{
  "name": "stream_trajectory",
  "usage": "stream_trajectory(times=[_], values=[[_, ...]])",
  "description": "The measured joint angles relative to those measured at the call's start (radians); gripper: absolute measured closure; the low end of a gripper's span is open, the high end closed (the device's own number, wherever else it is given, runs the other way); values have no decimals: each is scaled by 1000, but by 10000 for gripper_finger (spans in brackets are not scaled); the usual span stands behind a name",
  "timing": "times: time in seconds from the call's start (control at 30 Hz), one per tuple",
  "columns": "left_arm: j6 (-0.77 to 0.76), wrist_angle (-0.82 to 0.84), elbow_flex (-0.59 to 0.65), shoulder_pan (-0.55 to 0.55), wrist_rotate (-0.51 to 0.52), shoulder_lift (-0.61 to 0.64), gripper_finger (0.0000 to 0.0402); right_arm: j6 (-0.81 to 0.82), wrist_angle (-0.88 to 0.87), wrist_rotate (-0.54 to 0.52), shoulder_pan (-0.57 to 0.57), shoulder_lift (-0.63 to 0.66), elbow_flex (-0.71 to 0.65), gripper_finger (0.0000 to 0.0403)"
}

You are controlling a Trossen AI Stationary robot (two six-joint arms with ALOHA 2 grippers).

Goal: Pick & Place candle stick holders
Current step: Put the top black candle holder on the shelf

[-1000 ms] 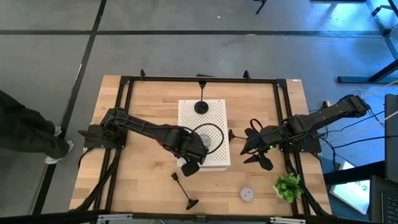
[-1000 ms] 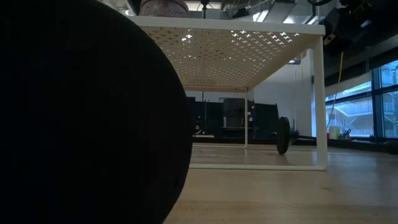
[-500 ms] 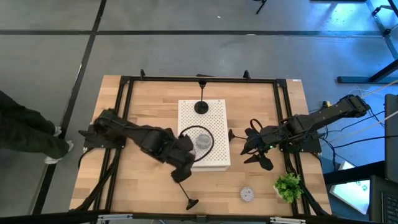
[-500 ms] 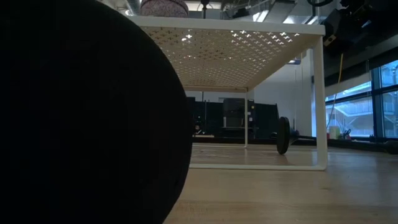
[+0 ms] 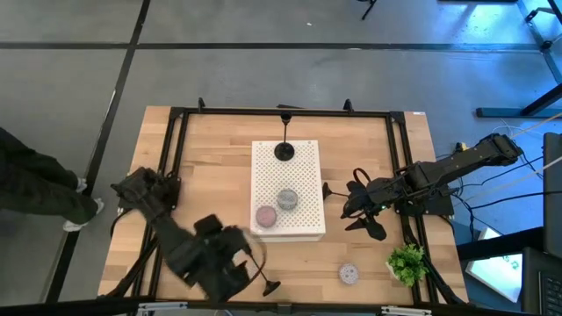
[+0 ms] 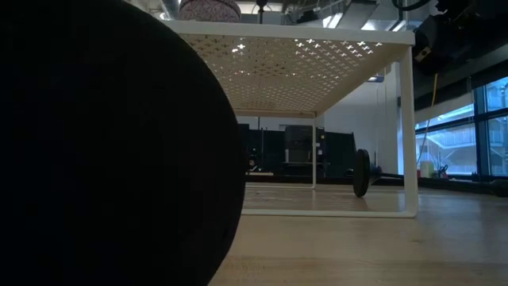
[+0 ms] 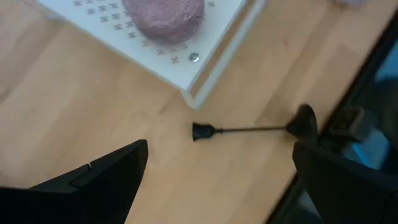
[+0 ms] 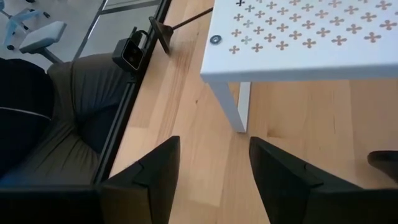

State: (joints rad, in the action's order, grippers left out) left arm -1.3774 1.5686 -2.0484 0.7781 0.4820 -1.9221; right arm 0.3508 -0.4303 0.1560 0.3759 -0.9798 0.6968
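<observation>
From above, the left gripper [image 5: 230,268] is raised near the surface's front edge, fingers wide, beside a fallen black holder [image 5: 262,271]. The right gripper [image 5: 351,204] waits by the right edge, fingers half apart, empty. The left wrist view shows the pink puck [image 7: 164,18] on the white board [image 7: 205,53].

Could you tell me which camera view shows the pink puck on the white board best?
The left wrist view: the pink puck fills its top, texture clear. The high view shows it small; the low view catches just its edge; the right wrist view misses it.

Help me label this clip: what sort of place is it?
Probably a robotics lab or workshop: a wooden table in a black frame, on a bare grey floor, with big windows and dark equipment behind.
</observation>
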Motion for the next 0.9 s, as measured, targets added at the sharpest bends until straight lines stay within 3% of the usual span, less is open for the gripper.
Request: stream_trajectory(times=[0.17,0.33,0.4,0.5,0.63,0.9], values=[[-237,-19,147,120,288,0,3,0,0,0,0,0,0,208],[-382,-65,335,153,756,0,3,0,1,-33,-3,0,0,208],[-429,-57,395,136,864,0,3,0,2,-33,-6,0,0,208],[-432,6,425,84,867,1,4,0,4,-37,-15,0,0,208],[-168,-17,431,16,789,13,8,-18,20,-55,-57,0,0,208],[210,-167,425,-55,808,69,28,-81,22,8,-204,0,33,208]])
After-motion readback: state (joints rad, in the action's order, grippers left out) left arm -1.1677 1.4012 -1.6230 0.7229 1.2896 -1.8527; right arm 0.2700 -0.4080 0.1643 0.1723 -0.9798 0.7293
